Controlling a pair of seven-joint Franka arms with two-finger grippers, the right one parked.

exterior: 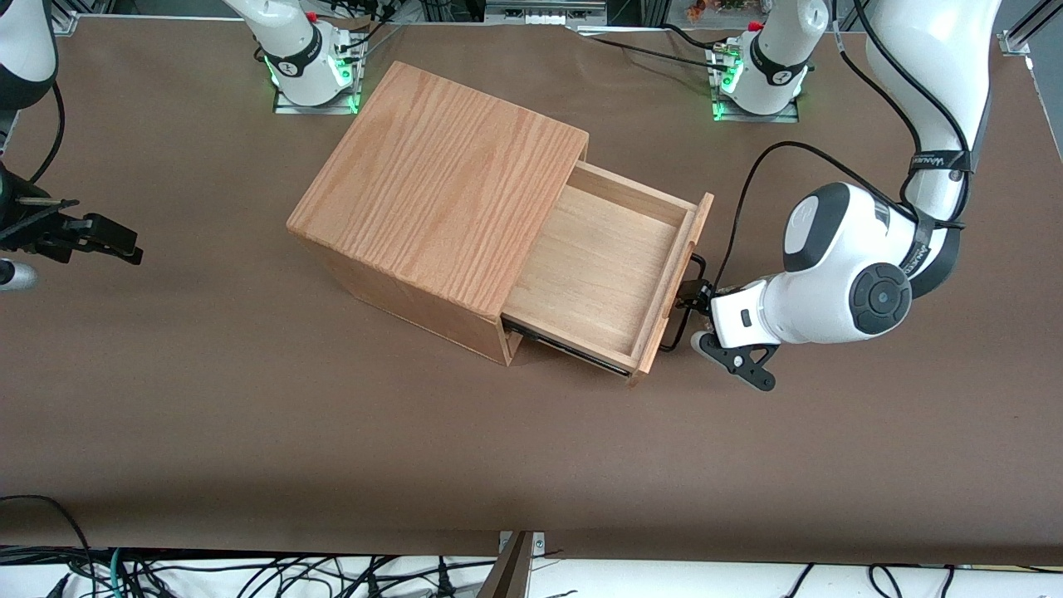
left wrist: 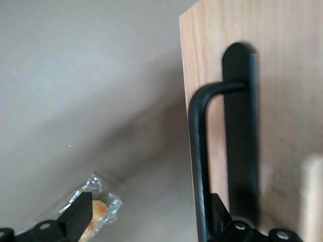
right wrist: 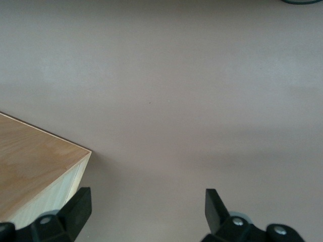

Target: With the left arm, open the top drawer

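Observation:
The top drawer (exterior: 598, 266) stands pulled well out of the oak-grain cabinet (exterior: 440, 166), its pale bottom bare. Its thin black bar handle (exterior: 700, 264) runs along the drawer front, which faces the working arm's end of the table. The left arm (exterior: 839, 266) reaches in high, and its gripper (exterior: 691, 301) is at the handle. In the left wrist view the gripper (left wrist: 149, 214) is open. The handle bar (left wrist: 198, 151) runs between the fingers, close against one finger (left wrist: 219, 217), in front of the drawer front (left wrist: 282, 101). The other finger (left wrist: 75, 217) is well away from the bar.
The cabinet sits mid-table on the brown tabletop (exterior: 249, 399) and also shows in the right wrist view (right wrist: 35, 161). A clear wrapper with something orange inside (left wrist: 101, 206) lies on the table by the finger that is away from the bar. The arm bases (exterior: 760, 75) stand at the table's back edge.

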